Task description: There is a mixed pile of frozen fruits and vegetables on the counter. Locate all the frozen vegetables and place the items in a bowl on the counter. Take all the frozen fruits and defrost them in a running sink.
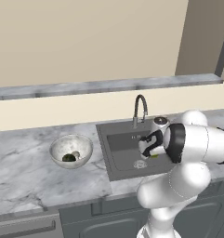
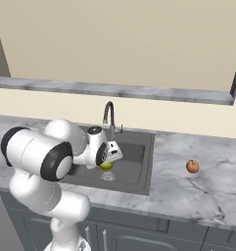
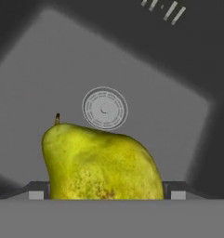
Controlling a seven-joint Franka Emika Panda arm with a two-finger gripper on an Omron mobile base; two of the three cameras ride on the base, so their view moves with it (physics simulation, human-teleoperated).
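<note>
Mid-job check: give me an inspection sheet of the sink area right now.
Surface: grey-white veined marble counter.
Job's things: yellow-green pear-like fruit held over the dark grey sink; reddish-orange round fruit on the counter right of the sink; tan and dark green pieces in the speckled grey bowl.
Clutter: nothing seen.
Gripper: shut on the pear-like fruit.
Cables: nothing seen.
Surroundings: curved metal faucet, no water visible; beige wall.

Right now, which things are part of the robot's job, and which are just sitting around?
Part of the job:
- yellow-green fruit, held by the gripper over the sink
- red fruit, on the counter
- bowl with the dark green vegetable and tan vegetable inside

Just there:
- faucet
- drain
- grey ledge on the wall
</note>
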